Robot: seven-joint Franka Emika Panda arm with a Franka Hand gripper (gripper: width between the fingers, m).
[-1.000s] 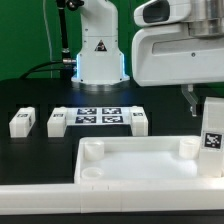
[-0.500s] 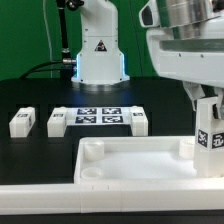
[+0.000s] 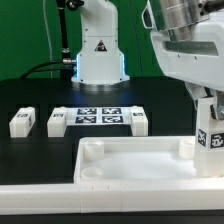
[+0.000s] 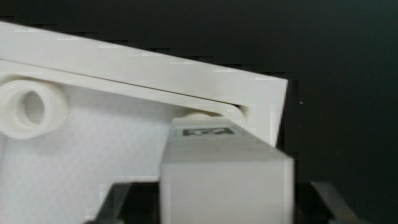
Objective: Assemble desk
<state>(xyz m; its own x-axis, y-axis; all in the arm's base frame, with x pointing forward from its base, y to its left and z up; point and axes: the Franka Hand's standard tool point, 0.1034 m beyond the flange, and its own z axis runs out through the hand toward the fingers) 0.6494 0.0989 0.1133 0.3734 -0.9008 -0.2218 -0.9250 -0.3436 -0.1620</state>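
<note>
The desk's white rimmed tabletop [image 3: 130, 165] lies at the front, with round sockets in its corners. My gripper [image 3: 205, 103] is shut on a white square leg [image 3: 208, 135] with a black-and-white tag and holds it upright over the tabletop's near corner on the exterior view's right. In the wrist view the leg [image 4: 222, 170] fills the space between my dark fingers [image 4: 125, 205], above the tabletop's rim [image 4: 196, 85]. A round socket [image 4: 27, 108] shows off to one side. I cannot tell whether the leg touches the tabletop.
Three loose tagged legs lie on the black table behind the tabletop: one [image 3: 22, 121] at the exterior view's left, one [image 3: 57, 122] and one [image 3: 138, 121] beside the marker board [image 3: 97, 116]. The robot base [image 3: 98, 55] stands at the back.
My gripper has shifted slightly toward the exterior view's left with the leg in it. In the last half second it has barely moved.
</note>
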